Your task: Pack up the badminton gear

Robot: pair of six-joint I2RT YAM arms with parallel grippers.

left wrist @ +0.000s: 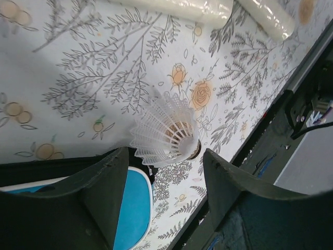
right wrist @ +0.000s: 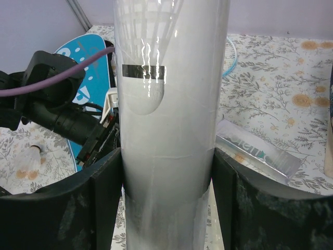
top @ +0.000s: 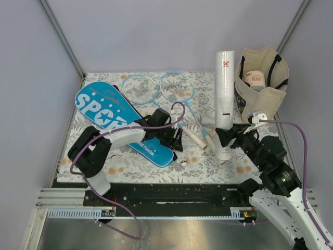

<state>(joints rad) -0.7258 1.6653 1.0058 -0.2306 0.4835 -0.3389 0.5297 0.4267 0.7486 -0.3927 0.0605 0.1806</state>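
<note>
Status: left gripper [left wrist: 165,152] open and empty; right gripper [right wrist: 167,154] clamped on the white tube [right wrist: 166,78].
Left side: jaws stand well apart, holding nothing. The edge of the blue cover [left wrist: 132,208] lies under one finger. The shuttlecock [left wrist: 167,133] lies on its side on the floral cloth [left wrist: 78,62], just ahead of the fingertips and centred in the gap. Two racket handles [left wrist: 182,8] lie further ahead. Right side: both fingers press the lower wall of the upright tube. The tote [top: 263,94] stands beyond.
</note>
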